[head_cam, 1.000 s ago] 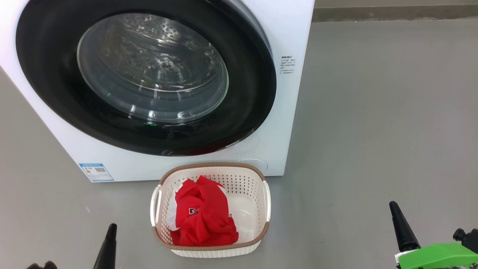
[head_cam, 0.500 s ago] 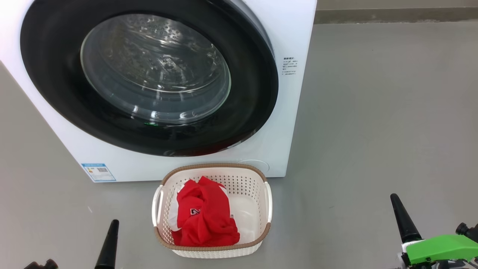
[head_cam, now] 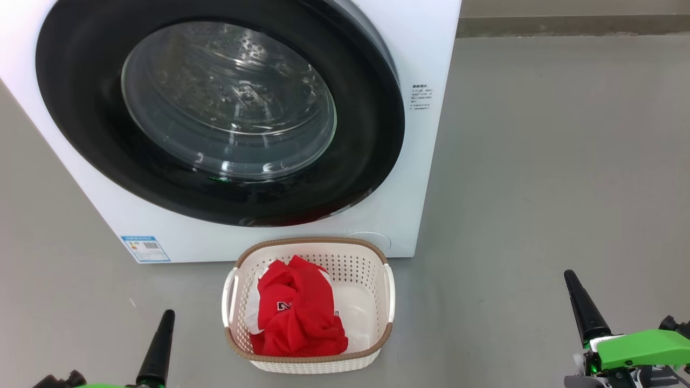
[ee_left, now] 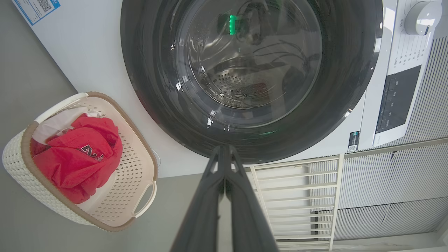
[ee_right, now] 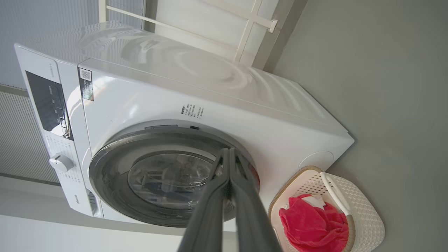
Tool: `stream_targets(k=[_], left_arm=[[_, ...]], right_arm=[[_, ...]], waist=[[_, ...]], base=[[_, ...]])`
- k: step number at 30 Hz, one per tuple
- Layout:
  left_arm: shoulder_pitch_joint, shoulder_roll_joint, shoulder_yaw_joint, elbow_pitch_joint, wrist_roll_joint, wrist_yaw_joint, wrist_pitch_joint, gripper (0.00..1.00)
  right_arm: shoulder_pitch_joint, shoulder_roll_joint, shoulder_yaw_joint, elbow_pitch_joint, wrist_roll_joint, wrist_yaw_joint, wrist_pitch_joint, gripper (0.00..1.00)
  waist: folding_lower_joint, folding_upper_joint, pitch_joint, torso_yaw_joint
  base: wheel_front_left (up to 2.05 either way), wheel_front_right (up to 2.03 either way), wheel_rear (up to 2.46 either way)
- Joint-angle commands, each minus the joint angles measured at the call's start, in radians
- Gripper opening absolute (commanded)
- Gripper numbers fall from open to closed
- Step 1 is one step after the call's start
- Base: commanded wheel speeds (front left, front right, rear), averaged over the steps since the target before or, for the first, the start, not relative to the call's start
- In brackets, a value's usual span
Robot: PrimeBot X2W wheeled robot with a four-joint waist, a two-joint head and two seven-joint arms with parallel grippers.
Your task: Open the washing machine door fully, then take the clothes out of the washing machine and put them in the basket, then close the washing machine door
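Observation:
The white washing machine (head_cam: 426, 48) fills the upper left of the head view, and its round black door (head_cam: 97, 156) with the glass bowl lies shut against the front. On the floor before it stands the cream basket (head_cam: 350, 269) with the red clothes (head_cam: 299, 318) piled inside. My left gripper (head_cam: 167, 318) is low at the left of the basket, fingers shut and holding nothing. My right gripper (head_cam: 571, 280) is far to the right over bare floor, also shut and holding nothing. The wrist views show the door (ee_left: 147, 87) (ee_right: 108, 171), the basket (ee_left: 140, 147) (ee_right: 367, 217) and the clothes (ee_left: 77, 157) (ee_right: 311, 224).
Grey floor (head_cam: 539, 161) stretches wide to the right of the machine. A blue label (head_cam: 145, 248) sits at the machine's lower left corner. The left wrist view shows a white slatted rack (ee_left: 297, 196) and the control panel (ee_left: 395, 98) with its knob (ee_left: 420, 12).
The head camera has shifted a little, so the whole picture slid right and down. Both grippers have risen slightly in the view and stay shut; basket, clothes and door are unmoved.

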Motion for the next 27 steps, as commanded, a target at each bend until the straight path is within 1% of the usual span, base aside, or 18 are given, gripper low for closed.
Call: stream_targets(k=[1, 14, 19, 27], left_arm=[[-0.047, 0.007, 0.033, -0.02, -0.03, -0.006, 0.009, 0.0], [-0.071, 0.001, 0.04, -0.014, -0.174, -0.007, 0.05, 0.0], [-0.078, -0.001, 0.042, -0.012, -0.214, -0.007, 0.061, 0.0], [-0.078, -0.001, 0.042, -0.012, -0.214, -0.007, 0.061, 0.0]], right_arm=[[-0.054, -0.017, 0.013, -0.023, 0.03, -0.001, 0.011, 0.0], [-0.086, -0.019, 0.004, -0.021, 0.17, -0.001, 0.053, 0.0], [-0.095, -0.02, 0.002, -0.02, 0.208, -0.001, 0.065, 0.0], [-0.095, -0.018, -0.001, -0.02, 0.206, -0.001, 0.067, 0.0]], waist=[[-0.0001, 0.0, -0.001, 0.001], [-0.0001, 0.0, -0.006, 0.008], [-0.0001, 0.0, -0.007, 0.009], [-0.0001, 0.0, -0.007, 0.009]], base=[[0.0, 0.0, 0.0], [0.0, 0.0, 0.0], [0.0, 0.0, 0.0], [0.0, 0.0, 0.0]])
